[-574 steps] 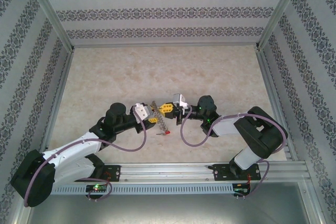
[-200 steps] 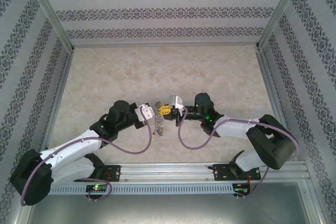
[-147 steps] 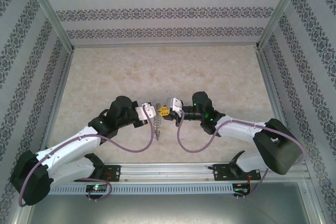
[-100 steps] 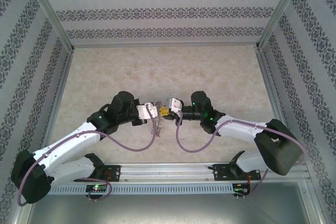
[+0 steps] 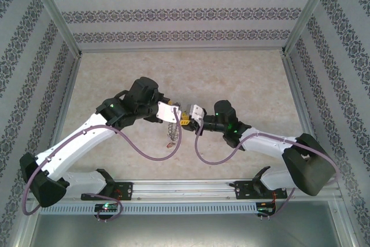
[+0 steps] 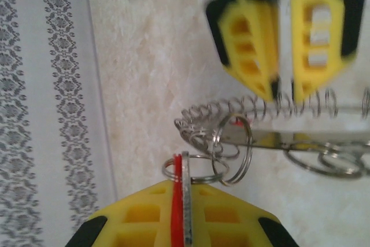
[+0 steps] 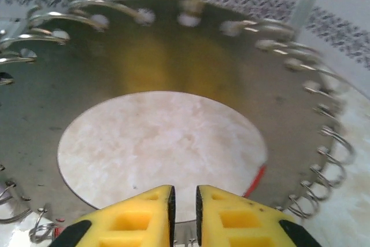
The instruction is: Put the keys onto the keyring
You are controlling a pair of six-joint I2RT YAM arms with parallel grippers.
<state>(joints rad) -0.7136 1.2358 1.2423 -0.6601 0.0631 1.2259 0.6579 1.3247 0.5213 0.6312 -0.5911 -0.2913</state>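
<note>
Keyring [image 7: 144, 67], a flat plate fringed with wire loops, hangs over the table's [image 5: 115, 73] middle under the left gripper [image 6: 182, 201], which is pressed together on a red key [image 6: 177, 169]. Right gripper [image 7: 185, 201], at the plate's edge, stands narrowly parted.

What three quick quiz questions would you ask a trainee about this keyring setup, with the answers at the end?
1. True or false: the left jaws are clamped on a red key.
2. Through the middle of the keyring, the right wrist view shows: A) a solid metal plate, B) the marbled table, C) a blue cloth.
3. What lines the keyring's outer rim?
Key: 1 true; 2 B; 3 small wire rings.
</note>
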